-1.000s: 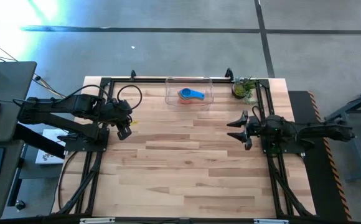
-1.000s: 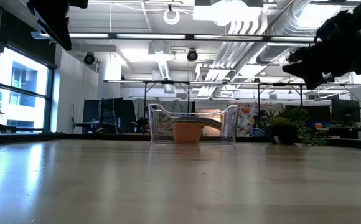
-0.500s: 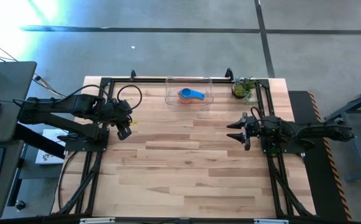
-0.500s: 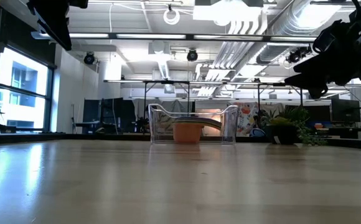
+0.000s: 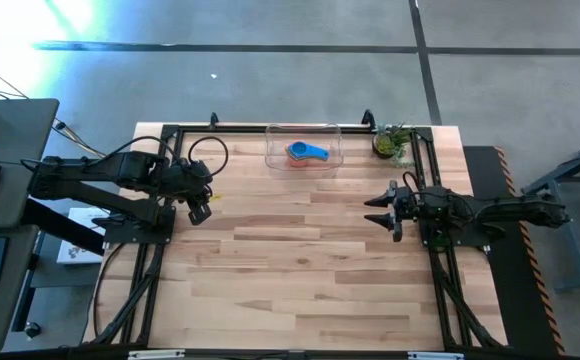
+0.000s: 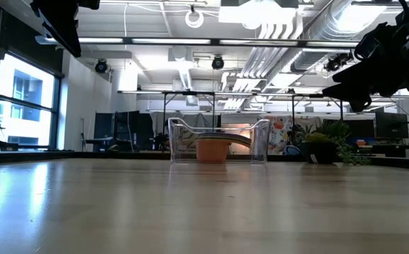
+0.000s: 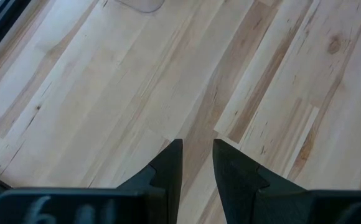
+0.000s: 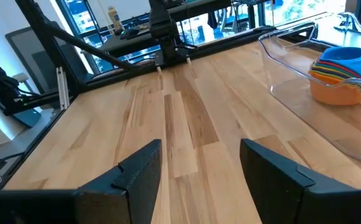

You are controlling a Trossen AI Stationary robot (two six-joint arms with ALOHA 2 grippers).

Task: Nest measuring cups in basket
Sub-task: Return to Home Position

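The measuring cups [image 5: 307,152] sit stacked inside the clear basket [image 5: 332,147] at the table's far edge. A blue one is on top, and an orange one [image 6: 211,149] shows lowest in the low view. The stack [image 8: 345,73] and the basket wall [image 8: 292,68] also show in the right wrist view. My left gripper [image 5: 200,211] hangs above the table's left side, its fingers [image 7: 168,163] a narrow gap apart over bare wood. My right gripper [image 5: 373,210] hovers open above the right side, pointing toward the left edge.
A small potted plant [image 5: 391,143] stands at the far right corner, to the right of the basket. Black frame rails [image 5: 160,190] run along the table's left, right and far sides. Bare wood [image 5: 290,260] fills the middle and near part of the table.
My right gripper has shifted a little and turned at the wrist, staying open, then kept still for the last half second. Cups and basket have not moved.
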